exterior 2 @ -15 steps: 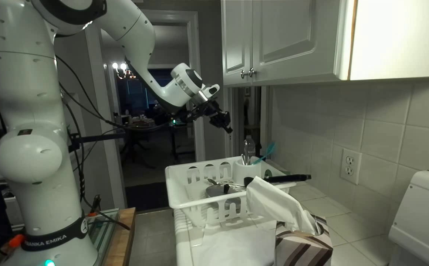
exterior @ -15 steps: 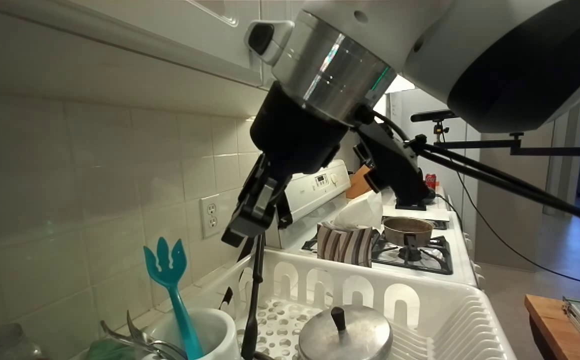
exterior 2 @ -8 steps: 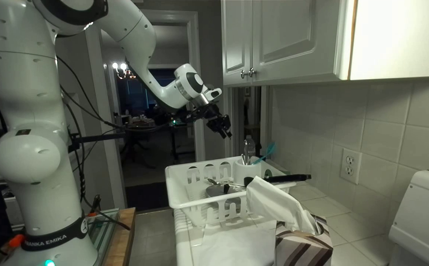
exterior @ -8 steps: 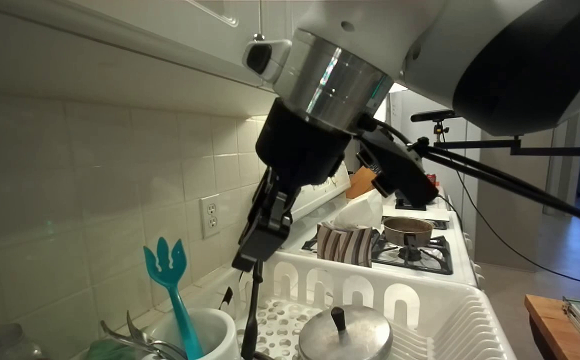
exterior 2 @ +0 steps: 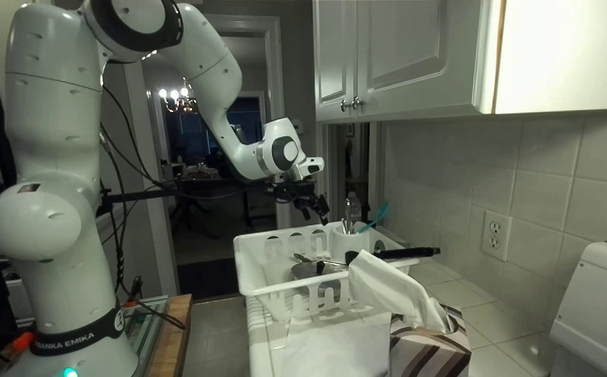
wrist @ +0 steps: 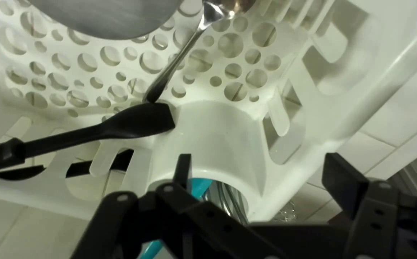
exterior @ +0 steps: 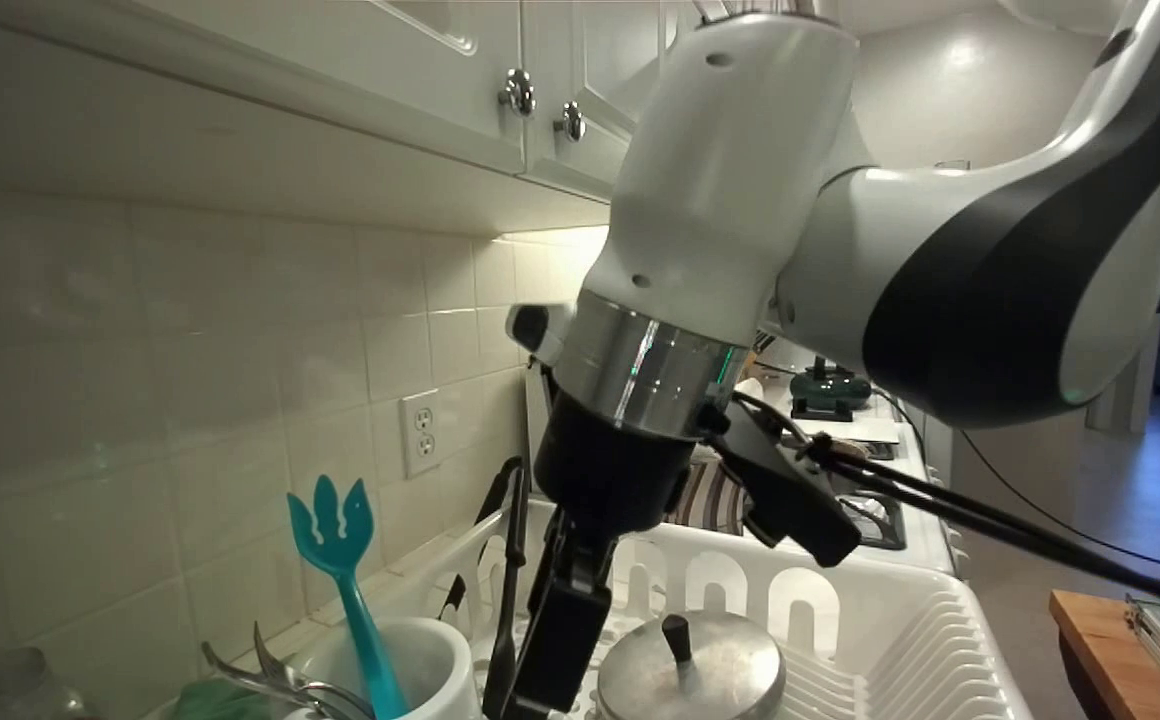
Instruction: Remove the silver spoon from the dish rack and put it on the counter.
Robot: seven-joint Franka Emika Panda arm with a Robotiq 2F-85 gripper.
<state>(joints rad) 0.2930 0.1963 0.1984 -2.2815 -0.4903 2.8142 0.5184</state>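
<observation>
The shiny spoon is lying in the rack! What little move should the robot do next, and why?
Probably slide the open gripper toward the silver spoon. Why? The jaws stand apart, holding nothing, and in the wrist view the spoon lies beyond the white cup, not between them.

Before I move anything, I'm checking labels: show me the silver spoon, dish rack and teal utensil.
Silver spoon [wrist: 184,52], in the wrist view: its handle.
Dish rack [exterior: 758,592], in an exterior view: its slotted wall.
Teal utensil [exterior: 356,612], in an exterior view: its upper handle.
</observation>
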